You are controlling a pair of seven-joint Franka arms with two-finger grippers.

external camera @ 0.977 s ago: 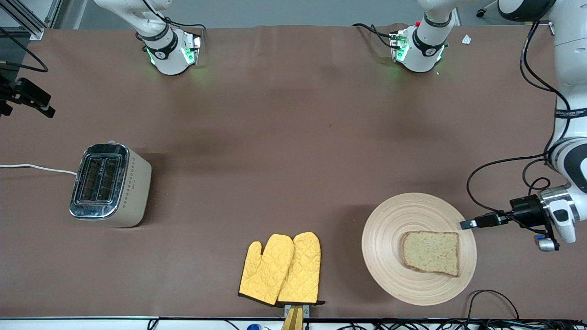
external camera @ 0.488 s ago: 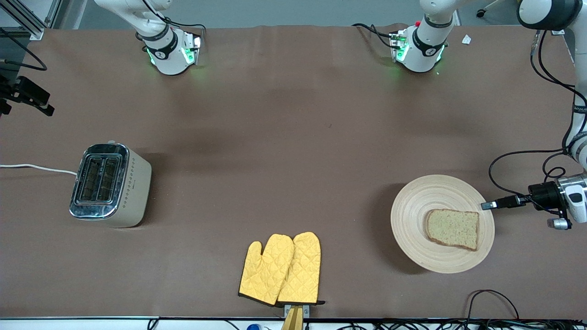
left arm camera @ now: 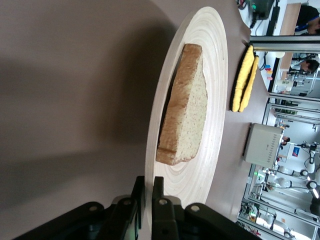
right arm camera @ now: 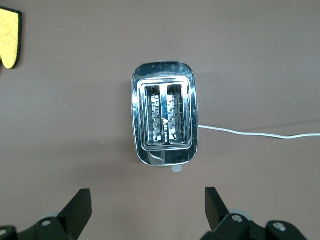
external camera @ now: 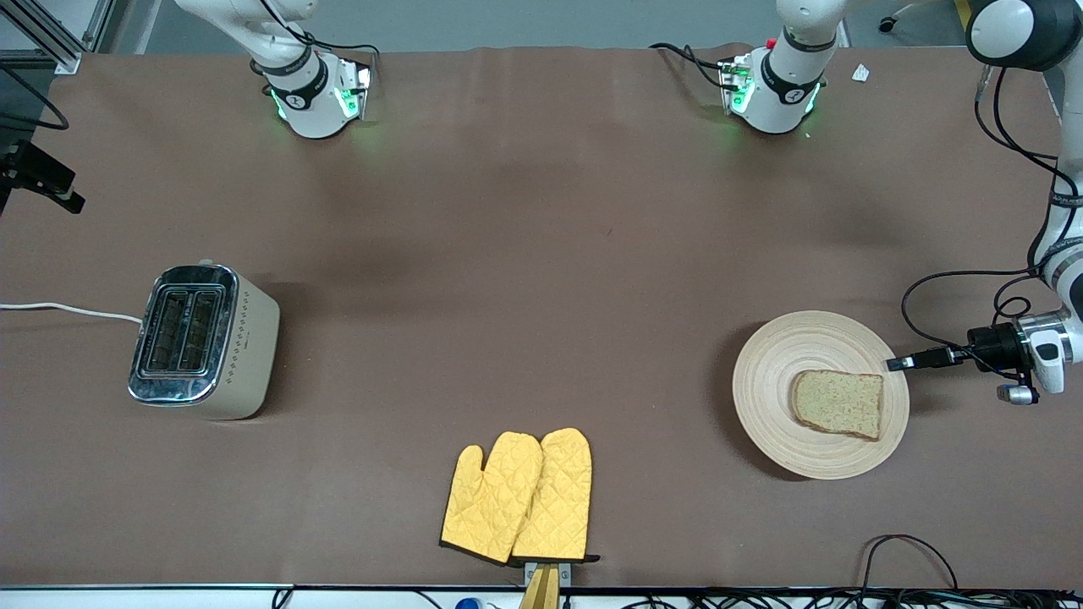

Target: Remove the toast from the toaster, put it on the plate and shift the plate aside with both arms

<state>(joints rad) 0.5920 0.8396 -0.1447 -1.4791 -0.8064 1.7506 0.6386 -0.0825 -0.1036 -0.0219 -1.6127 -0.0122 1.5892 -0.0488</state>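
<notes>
The round pale wooden plate is near the left arm's end of the table, with a shadow beside it. The speckled toast lies flat on it, off-centre toward the left gripper. My left gripper is shut on the plate's rim. In the left wrist view its fingers pinch the rim of the plate, and the toast lies just past them. My right gripper is open and empty, high over the toaster.
A steel-topped toaster with empty slots and a white cord stands toward the right arm's end. Two yellow oven mitts lie near the table's front edge. Black cables loop near the plate.
My left gripper has carried the plate with the toast toward the left arm's end and farther from the front camera. The plate now looks smaller and lower. The toast has stayed in place on it.
</notes>
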